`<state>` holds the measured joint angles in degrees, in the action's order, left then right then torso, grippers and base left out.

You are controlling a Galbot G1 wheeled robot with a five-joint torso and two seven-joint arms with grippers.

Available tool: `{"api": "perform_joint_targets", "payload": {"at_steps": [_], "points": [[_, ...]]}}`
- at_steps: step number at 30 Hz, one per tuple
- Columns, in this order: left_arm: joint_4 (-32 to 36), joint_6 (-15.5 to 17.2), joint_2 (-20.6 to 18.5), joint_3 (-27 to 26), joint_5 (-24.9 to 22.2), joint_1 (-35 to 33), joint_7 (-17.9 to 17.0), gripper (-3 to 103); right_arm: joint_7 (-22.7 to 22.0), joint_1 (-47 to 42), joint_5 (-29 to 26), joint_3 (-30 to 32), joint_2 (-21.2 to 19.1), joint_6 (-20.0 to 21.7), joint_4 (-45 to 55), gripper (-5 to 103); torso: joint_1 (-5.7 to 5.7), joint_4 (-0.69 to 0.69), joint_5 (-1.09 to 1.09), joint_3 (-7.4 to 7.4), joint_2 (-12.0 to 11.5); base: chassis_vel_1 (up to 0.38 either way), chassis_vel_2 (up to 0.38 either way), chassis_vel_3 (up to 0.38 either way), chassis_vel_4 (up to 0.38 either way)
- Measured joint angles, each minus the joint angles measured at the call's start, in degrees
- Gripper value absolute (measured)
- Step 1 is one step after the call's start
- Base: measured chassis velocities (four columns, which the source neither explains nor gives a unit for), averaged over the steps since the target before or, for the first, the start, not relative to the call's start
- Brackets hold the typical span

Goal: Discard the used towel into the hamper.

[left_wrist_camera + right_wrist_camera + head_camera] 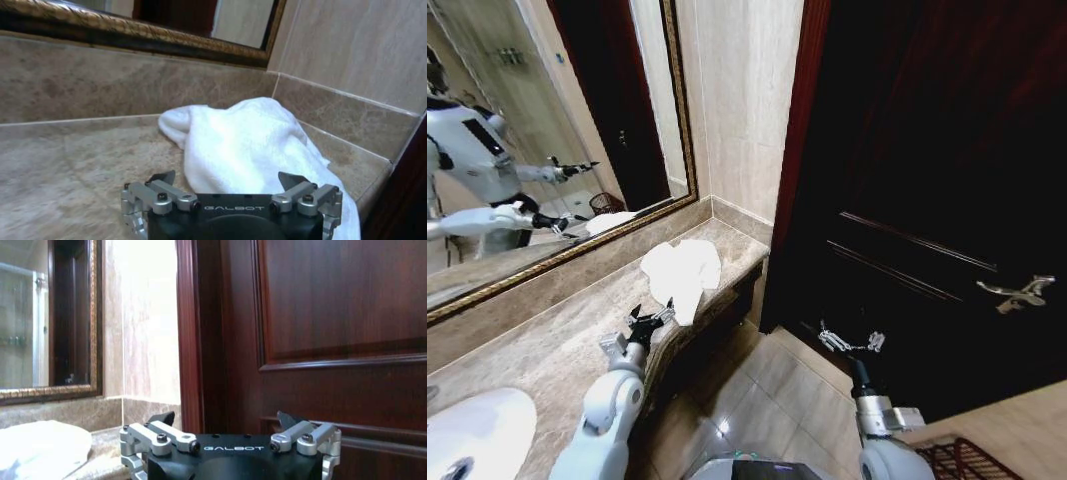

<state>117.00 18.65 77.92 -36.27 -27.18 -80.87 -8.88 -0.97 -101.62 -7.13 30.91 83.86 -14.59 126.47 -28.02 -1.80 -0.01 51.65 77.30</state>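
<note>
Our arms: glossy white rounded shells, each narrowing to a black wrist section with a grey metal collar. Our left gripper [651,318] and right gripper [851,342]: black housing lettered GALBOT in white just behind the jaws, silver linkage bars on either side fastened with black screws, dark pointed fingertips [162,177] at the ends. Jaws spread apart on both.

Towel [682,272]: white terry cloth, soft, matt, crumpled. Counter [547,340]: polished beige-brown stone, mottled, slight sheen. Wall tiles [742,100]: smooth cream stone, glossy. Mirror frame [133,32]: gilded, ribbed relief. Door [927,150]: dark red-brown wood, lacquered, glossy; handle [1019,293]: bright metal. Left gripper [227,181]: brushed metal links, black matt body. Floor tiles [767,400]: glossy, reflective.
</note>
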Motion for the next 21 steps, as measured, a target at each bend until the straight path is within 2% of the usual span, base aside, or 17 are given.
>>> {"api": "perform_joint_targets", "payload": {"at_steps": [8, 13, 16, 21], "points": [[-4.70, 0.90, -2.00, 1.84, -2.56, 5.71, -0.10, 100, -0.21, 0.07, 1.21, 0.17, 1.02, -0.48, -0.95, 100, 0.00, 0.00, 0.00, 0.00, 0.00, 0.000, 0.000, 0.000, 0.000], [-8.84, 2.03, -3.02, 3.58, -5.42, 10.19, -1.64, 100, 0.22, 0.17, 1.45, 0.43, 1.40, -0.95, -1.61, 100, 0.00, -0.01, 0.00, 0.00, 0.00, 0.000, 0.000, 0.000, 0.000], [-11.76, 3.41, -3.30, 5.86, -8.02, 13.87, -3.82, 100, 0.37, 0.36, 1.81, 0.44, 2.21, -0.94, -1.77, 100, 0.00, -0.01, 0.00, 0.00, 0.00, 0.000, 0.000, 0.000, 0.000], [-13.95, 4.08, -3.37, 7.72, -9.43, 16.82, -5.12, 100, 0.44, 0.00, 2.43, 0.36, 3.23, -1.26, -1.79, 100, 0.00, 0.00, 0.00, 0.00, 0.00, 0.000, 0.000, 0.000, 0.000]]}}
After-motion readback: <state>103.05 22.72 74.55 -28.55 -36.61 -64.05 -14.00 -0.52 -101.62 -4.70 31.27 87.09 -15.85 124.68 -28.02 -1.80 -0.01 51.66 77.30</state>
